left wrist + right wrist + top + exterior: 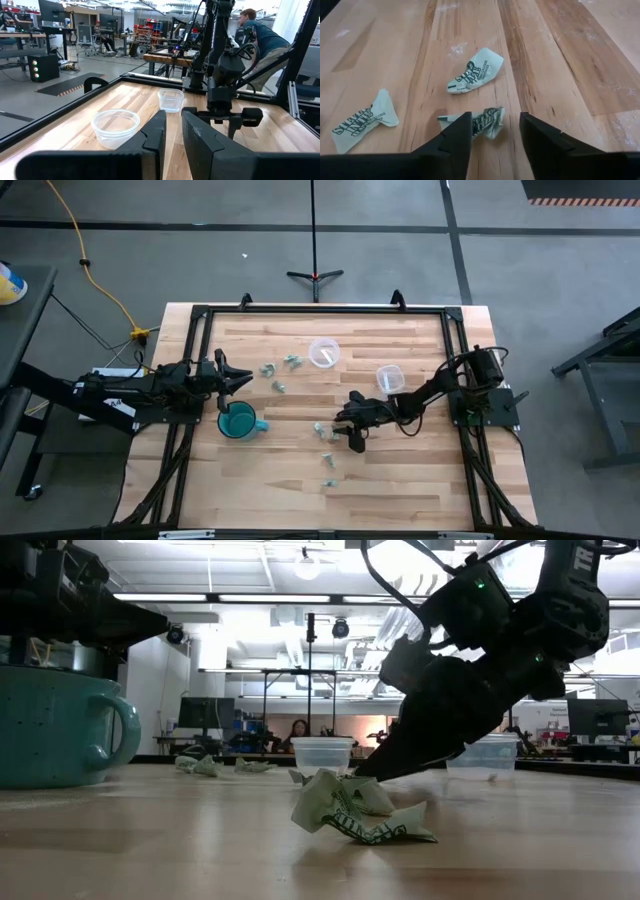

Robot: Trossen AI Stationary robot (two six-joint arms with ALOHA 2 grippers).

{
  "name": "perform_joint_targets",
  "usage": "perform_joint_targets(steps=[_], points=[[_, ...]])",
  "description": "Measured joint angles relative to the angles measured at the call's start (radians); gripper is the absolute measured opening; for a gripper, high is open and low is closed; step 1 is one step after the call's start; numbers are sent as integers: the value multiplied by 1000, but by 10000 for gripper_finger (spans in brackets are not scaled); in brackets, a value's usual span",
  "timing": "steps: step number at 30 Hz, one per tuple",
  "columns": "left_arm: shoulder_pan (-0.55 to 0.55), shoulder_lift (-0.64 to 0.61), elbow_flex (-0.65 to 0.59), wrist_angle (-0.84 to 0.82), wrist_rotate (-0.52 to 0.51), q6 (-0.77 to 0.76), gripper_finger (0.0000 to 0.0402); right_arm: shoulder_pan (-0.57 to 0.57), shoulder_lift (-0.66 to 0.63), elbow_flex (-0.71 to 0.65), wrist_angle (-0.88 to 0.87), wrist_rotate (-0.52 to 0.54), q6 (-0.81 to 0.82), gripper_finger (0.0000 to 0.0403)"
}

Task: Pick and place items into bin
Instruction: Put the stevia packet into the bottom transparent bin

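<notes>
**Right gripper low over a crumpled piece**

The right gripper (491,136) stands low over the wooden table (400,480), its fingers apart, with one crumpled green-grey piece (485,121) between them. Two more pieces (475,70) lie just beyond on the wood. Farther off, the left gripper (232,376) waits above the teal mug (238,422), fingers partly open. Two clear cups (324,352) stand behind.

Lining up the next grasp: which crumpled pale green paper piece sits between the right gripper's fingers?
The crumpled pale green paper piece between the open right gripper fingers; two flatter pieces lie farther off.
</notes>
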Motion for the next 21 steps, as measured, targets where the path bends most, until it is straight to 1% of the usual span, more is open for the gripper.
perform_joint_targets(steps=[4, 8, 9, 11, 13, 15, 19, 21], points=[[0, 0, 0, 0, 0, 0, 99, 0, 0, 0, 14, -7, 0, 95], [0, 0, 0, 0, -4, 0, 99, -7, -49, 0, 40, -57, -28, 20], [0, 0, 0, 0, -5, 0, 99, -9, -73, 0, 40, -62, -41, 10], [0, 0, 0, 0, -5, 0, 99, -15, -122, 0, 20, -48, -59, 13], [0, 0, 0, 0, -5, 0, 99, -20, -184, 0, -61, -4, -83, 15], [0, 0, 0, 1, -6, 0, 99, -28, -267, 0, -199, 64, -110, 6], [0, 0, 0, 0, -6, 0, 99, -49, -450, 0, -567, 293, -93, 8], [0, 0, 0, 1, -7, 0, 99, -54, -544, 0, -716, 373, -71, 4]])
